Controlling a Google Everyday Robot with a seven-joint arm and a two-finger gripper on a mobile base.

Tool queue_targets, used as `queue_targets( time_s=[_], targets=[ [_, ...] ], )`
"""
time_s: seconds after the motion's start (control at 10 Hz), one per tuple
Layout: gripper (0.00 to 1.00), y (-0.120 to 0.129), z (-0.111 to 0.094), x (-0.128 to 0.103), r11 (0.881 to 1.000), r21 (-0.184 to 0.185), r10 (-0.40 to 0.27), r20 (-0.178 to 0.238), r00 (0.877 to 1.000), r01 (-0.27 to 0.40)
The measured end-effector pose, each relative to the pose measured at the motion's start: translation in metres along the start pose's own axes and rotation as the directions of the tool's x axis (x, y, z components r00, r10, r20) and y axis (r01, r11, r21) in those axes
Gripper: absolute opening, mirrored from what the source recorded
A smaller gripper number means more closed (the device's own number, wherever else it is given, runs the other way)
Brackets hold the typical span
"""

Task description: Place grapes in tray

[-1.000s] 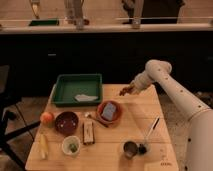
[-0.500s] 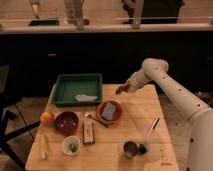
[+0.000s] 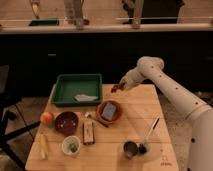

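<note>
The grapes (image 3: pixel 116 89) are a small dark red-purple clump at the tip of my gripper (image 3: pixel 118 88). The gripper is shut on them and holds them well above the table, near its back edge. They are just right of the green tray (image 3: pixel 70 88), level with its right rim. The tray stands at the back left of the wooden table, with a pale crumpled item (image 3: pixel 86 97) lying inside it. My white arm reaches in from the right.
An orange bowl (image 3: pixel 109 111) holding a blue-grey item sits in front of the tray's right corner. A dark red bowl (image 3: pixel 66 122), an apple (image 3: pixel 47 118), a brown bar (image 3: pixel 89 133), a small white cup (image 3: pixel 71 145), a metal cup (image 3: pixel 130 149) and a utensil (image 3: pixel 151 131) fill the table's front half.
My gripper has moved left along the table's back edge with the grapes, closer to the tray's right side.
</note>
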Motion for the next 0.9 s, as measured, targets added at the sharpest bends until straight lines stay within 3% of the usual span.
queue_targets(
  time_s=[0.7, 0.9],
  targets=[
    [0.00, -0.030, 0.025, -0.066, 0.989, 0.017, -0.146, 0.044, 0.988, 0.145],
    [0.00, -0.037, 0.026, -0.070, 0.984, 0.024, -0.178, 0.055, 0.982, 0.177]
  ],
)
